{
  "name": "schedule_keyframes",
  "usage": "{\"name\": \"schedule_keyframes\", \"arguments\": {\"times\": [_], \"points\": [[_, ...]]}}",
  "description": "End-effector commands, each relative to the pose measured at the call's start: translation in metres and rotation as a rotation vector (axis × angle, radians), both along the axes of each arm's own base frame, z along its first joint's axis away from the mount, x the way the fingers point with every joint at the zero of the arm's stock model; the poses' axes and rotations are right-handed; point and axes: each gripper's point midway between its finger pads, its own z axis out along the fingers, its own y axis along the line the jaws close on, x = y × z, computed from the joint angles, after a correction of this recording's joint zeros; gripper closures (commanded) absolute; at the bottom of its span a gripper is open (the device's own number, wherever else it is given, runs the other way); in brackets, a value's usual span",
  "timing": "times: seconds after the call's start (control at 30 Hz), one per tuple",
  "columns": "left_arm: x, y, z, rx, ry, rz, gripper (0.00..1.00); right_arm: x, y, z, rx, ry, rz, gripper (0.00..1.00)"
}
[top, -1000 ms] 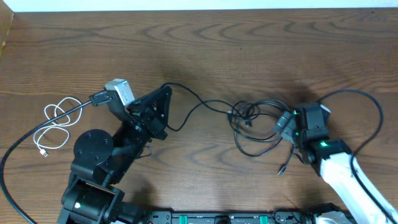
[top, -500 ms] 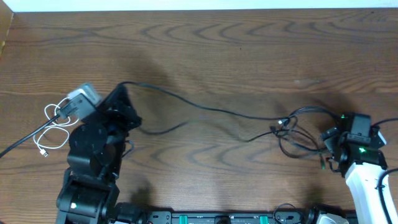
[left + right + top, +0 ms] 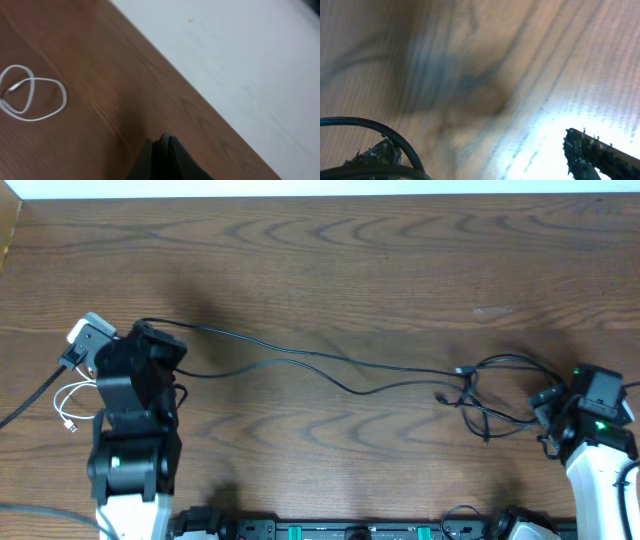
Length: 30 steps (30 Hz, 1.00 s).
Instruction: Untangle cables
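A long black cable [image 3: 300, 361] runs from my left gripper [image 3: 150, 332] across the table to a loose black tangle [image 3: 490, 398] with small plug ends beside my right gripper [image 3: 552, 415]. In the left wrist view my left gripper [image 3: 161, 140] is shut; the cable itself is hidden between the fingers. The white cable [image 3: 72, 395] lies coiled by the left arm, and it also shows in the left wrist view [image 3: 31, 97]. My right gripper [image 3: 477, 137] is open, and a black cable [image 3: 395, 137] curves over its left finger [image 3: 377, 155].
A thicker black robot cable [image 3: 30, 408] trails off the left edge. The table's far edge [image 3: 165, 65] with pale floor beyond shows in the left wrist view. The control rail [image 3: 350, 530] runs along the near edge.
My left gripper has moved left, drawing the black cable out long. My right gripper has moved right, and the tangle has shifted right and spread with it.
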Motion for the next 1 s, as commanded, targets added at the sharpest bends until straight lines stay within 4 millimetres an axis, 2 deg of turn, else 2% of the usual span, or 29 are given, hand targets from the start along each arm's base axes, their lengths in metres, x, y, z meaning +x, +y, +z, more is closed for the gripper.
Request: {"name": "schedule_keyframes", "arguments": {"times": [0.0,0.17,0.27,0.37,0.47,0.57,0.7,0.73,0.87,0.93,0.97], "points": [[0.012,0.025,0.0,-0.002,-0.013,0.092,0.92,-0.012,-0.027,0.007,-0.06,0.017,-0.057,0.01],[0.046,0.036,-0.002,-0.015,-0.064,0.059,0.92,-0.029,-0.047,0.008,-0.076,0.045,-0.104,0.01],[0.063,0.042,-0.003,-0.026,-0.097,0.048,0.92,-0.033,-0.05,0.006,-0.053,0.036,-0.128,0.01],[0.077,0.042,-0.006,-0.044,-0.116,0.008,0.92,-0.027,-0.045,0.005,-0.017,0.011,-0.093,0.01],[0.09,0.025,-0.007,-0.083,-0.137,-0.096,0.92,-0.007,-0.033,0.006,0.03,-0.051,0.02,0.01],[0.095,0.008,-0.006,-0.136,-0.156,-0.185,0.92,0.018,-0.011,0.01,0.098,-0.139,0.177,0.01],[0.097,-0.037,-0.005,-0.231,-0.158,-0.422,0.93,0.06,0.05,0.027,0.239,-0.322,0.532,0.01],[0.095,-0.052,-0.004,-0.258,-0.157,-0.491,0.92,0.065,0.061,0.031,0.261,-0.349,0.577,0.01],[0.084,-0.099,-0.009,-0.346,-0.116,-0.685,0.92,0.073,0.1,0.036,0.325,-0.373,0.714,0.01],[0.08,-0.11,-0.017,-0.357,-0.076,-0.708,0.91,0.07,0.112,0.033,0.339,-0.348,0.748,0.01],[0.079,-0.115,-0.021,-0.341,-0.058,-0.721,0.78,0.068,0.118,0.031,0.349,-0.334,0.763,0.01]]}}
